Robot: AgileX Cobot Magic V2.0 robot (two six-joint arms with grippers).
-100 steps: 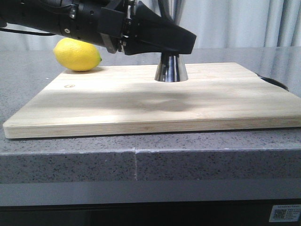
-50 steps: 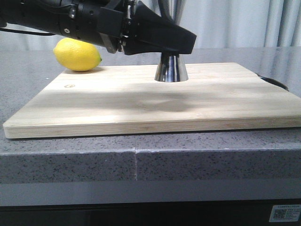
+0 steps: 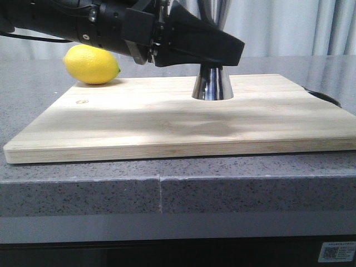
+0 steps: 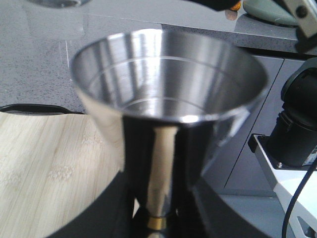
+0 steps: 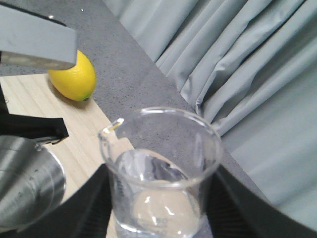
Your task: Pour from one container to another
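Note:
The steel jigger (image 3: 212,83) is held above the wooden cutting board (image 3: 139,122), its gold band (image 4: 157,223) at the waist. My left gripper (image 3: 222,53) reaches in from the left and is shut on that waist, a black finger (image 4: 106,213) on each side. The jigger's upper cup (image 4: 168,84) looks empty inside. My right gripper (image 5: 161,210) is shut on the clear glass beaker (image 5: 161,163), held tilted with clear liquid in it, its pour lip turned toward the jigger's rim (image 5: 27,183), which lies lower and beside it. The front view does not show the right gripper or the beaker.
A yellow lemon (image 3: 92,64) lies on the board's far left corner. A dark curved object (image 3: 325,97) pokes out behind the board's right end. Grey curtains (image 5: 237,64) hang behind the counter.
My left gripper and the jigger have shifted to the right above the board, and a little toward the camera. The lemon has stayed put.

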